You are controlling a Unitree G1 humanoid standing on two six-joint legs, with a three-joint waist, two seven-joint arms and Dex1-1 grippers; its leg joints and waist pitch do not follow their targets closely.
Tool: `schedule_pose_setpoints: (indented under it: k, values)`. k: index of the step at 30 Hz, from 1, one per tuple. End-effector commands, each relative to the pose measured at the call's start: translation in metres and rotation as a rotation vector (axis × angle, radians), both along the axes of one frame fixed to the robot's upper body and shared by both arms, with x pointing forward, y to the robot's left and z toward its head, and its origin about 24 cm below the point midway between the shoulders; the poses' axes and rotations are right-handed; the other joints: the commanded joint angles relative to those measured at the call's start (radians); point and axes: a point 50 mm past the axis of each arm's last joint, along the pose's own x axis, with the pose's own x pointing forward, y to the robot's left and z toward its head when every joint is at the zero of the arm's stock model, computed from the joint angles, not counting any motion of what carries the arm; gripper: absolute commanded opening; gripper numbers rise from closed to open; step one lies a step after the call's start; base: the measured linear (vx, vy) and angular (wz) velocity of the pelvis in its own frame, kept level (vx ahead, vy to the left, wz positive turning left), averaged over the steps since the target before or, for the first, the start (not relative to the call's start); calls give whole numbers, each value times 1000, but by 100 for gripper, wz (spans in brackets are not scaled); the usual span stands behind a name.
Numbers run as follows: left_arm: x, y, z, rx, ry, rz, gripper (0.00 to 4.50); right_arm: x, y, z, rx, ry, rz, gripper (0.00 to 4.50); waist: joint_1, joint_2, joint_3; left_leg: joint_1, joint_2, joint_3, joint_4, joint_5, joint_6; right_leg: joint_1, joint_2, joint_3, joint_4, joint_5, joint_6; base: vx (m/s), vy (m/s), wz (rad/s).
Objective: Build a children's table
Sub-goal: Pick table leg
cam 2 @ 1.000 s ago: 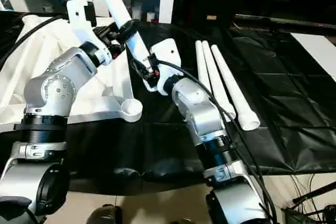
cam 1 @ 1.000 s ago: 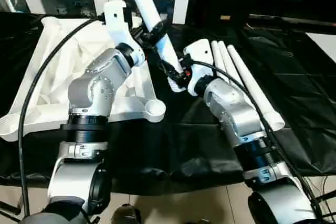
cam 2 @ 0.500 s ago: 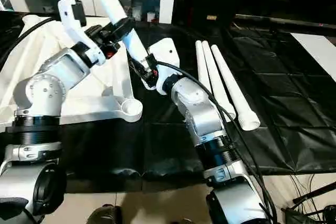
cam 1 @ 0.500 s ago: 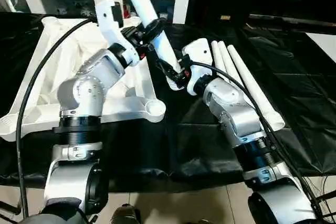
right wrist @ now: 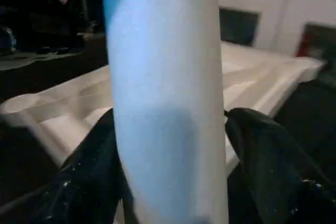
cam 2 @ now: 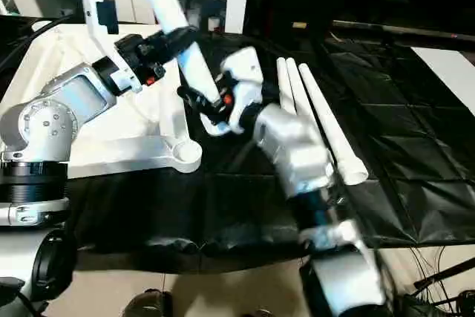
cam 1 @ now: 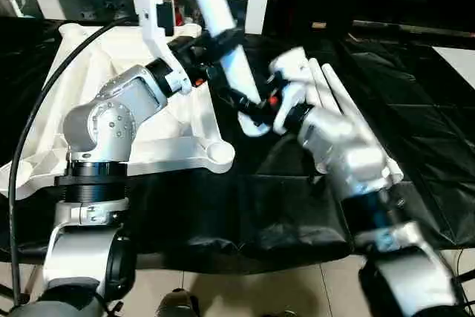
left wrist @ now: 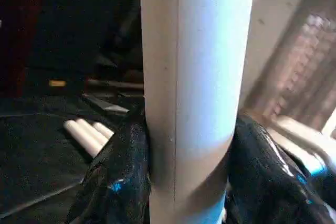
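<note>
Leg point(left wrist: 194, 77): smooth white plastic, satin; fingers point(left wrist: 113, 177): glossy black; forearms point(cam 1: 111, 113): brushed silver metal; cloth point(cam 1: 423, 109): shiny, creased black.

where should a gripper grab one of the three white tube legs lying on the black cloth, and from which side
Grip the outermost of the three long tapered white tube legs at mid-length, coming straight down from above with the fingers across its width. The legs lie flat and side by side, so only the top and the outer flank are free. The middle looks best for balance, and it keeps away from the open wide end nearest the robot.
</note>
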Motion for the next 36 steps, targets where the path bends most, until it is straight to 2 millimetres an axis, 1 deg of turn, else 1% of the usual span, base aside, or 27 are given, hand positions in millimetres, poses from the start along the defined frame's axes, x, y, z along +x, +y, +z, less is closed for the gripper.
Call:
schedule_pose_setpoints:
  k: [1, 3, 5, 6, 7, 11, 12, 13, 16, 19, 22, 24, 26, 29, 30, 31, 32, 34, 36]
  values:
    - [-8, -8, 13, 52, -64, -98, 184, 1, -11, 8, 29, 34, 41, 346, -6, 19, -108, 50, 36, -19, -72, -300, -80, 35, -78, 41, -80, -227, -165, 0, 0, 0]
    - [-12, -9, 12, 93, -81, -153, 184, 2, -18, 14, 36, 47, 76, 346, -5, 20, -108, 51, 37, -19, -71, -297, -77, 35, -78, 41, -79, -228, -168, 0, 0, 0]
    - [-13, -11, 12, 121, -91, -171, 184, 3, -25, 17, 38, 72, 92, 346, -6, 18, -109, 50, 37, -18, -70, -289, -78, 35, -78, 41, -78, -219, -174, 0, 0, 0]
    - [-13, -11, 13, 128, -93, -175, 184, 4, -29, 18, 37, 84, 104, 346, -6, 19, -109, 50, 36, -17, -70, -289, -79, 36, -77, 40, -78, -219, -179, 0, 0, 0]
    - [-13, -12, 13, 129, -94, -180, 184, 4, -30, 19, 32, 88, 112, 346, -5, 16, -107, 49, 36, -17, -69, -289, -82, 35, -78, 41, -78, -225, -178, 0, 0, 0]
    - [-13, -12, 14, 136, -101, -193, 184, 0, -36, 19, 7, 119, 177, 346, -3, 16, -109, 49, 36, -16, -67, -279, -80, 37, -79, 41, -79, -229, -177, 0, 0, 0]
    - [-13, -13, 14, 140, -102, -202, 184, -1, -37, 19, 5, 128, 192, 346, -2, 14, -109, 48, 36, -16, -67, -273, -78, 38, -79, 41, -78, -223, -177, 0, 0, 0]
    - [-14, -13, 14, 145, -105, -208, 184, -2, -37, 19, 3, 134, 204, 346, -2, 12, -109, 46, 36, -17, -67, -266, -76, 39, -79, 40, -77, -223, -178, 0, 0, 0]
    - [-13, -12, 13, 154, -106, -200, 184, -5, -37, 19, -11, 132, 236, 346, -1, 13, -109, 47, 37, -16, -66, -261, -75, 38, -80, 40, -78, -224, -180, 0, 0, 0]
    - [-10, -12, 13, 168, -107, -176, 184, -9, -32, 18, -25, 113, 254, 346, -2, 12, -109, 47, 37, -16, -66, -261, -74, 36, -80, 39, -79, -232, -179, 0, 0, 0]
    - [-9, -12, 11, 222, -119, -166, 184, -10, -28, 17, -25, 113, 263, 346, -1, 13, -110, 48, 38, -18, -66, -263, -74, 35, -80, 39, -79, -237, -175, 0, 0, 0]
    - [-5, -11, 7, 296, -135, -132, 183, -9, -28, 17, -37, 104, 251, 346, -2, 13, -108, 49, 39, -18, -68, -276, -76, 32, -80, 40, -82, -254, -168, 0, 0, 0]
    - [-4, -11, 6, 312, -140, -128, 183, -8, -28, 17, -42, 99, 247, 346, -1, 15, -108, 50, 38, -18, -68, -283, -81, 33, -81, 41, -83, -265, -164, 0, 0, 0]
    - [-6, -12, 8, 290, -143, -161, 183, -9, -29, 15, -65, 96, 245, 346, -1, 14, -109, 48, 38, -18, -68, -275, -87, 34, -82, 39, -79, -249, -175, 0, 0, 0]
    - [-7, -13, 8, 291, -147, -169, 183, -10, -30, 13, -79, 101, 251, 346, -1, 14, -110, 49, 38, -17, -67, -273, -85, 34, -81, 39, -78, -241, -180, 0, 0, 0]
    - [-8, -13, 8, 291, -148, -177, 183, -11, -30, 10, -98, 106, 258, 346, -1, 16, -109, 48, 37, -17, -66, -274, -83, 34, -82, 39, -78, -238, -184, 0, 0, 0]
    - [-9, -14, 9, 287, -153, -196, 183, -14, -31, 4, -143, 111, 284, 346, -1, 15, -110, 48, 37, -18, -66, -270, -82, 35, -81, 39, -78, -233, -184, 0, 0, 0]
    - [-10, -15, 9, 283, -156, -207, 183, -15, -31, 1, -161, 109, 296, 346, 0, 14, -109, 46, 37, -17, -66, -266, -77, 37, -82, 39, -78, -228, -185, 0, 0, 0]
    - [-11, -17, 10, 283, -158, -225, 183, -17, -30, -1, -172, 113, 311, 346, -1, 12, -109, 46, 37, -17, -66, -265, -74, 37, -82, 40, -78, -228, -188, 0, 0, 0]
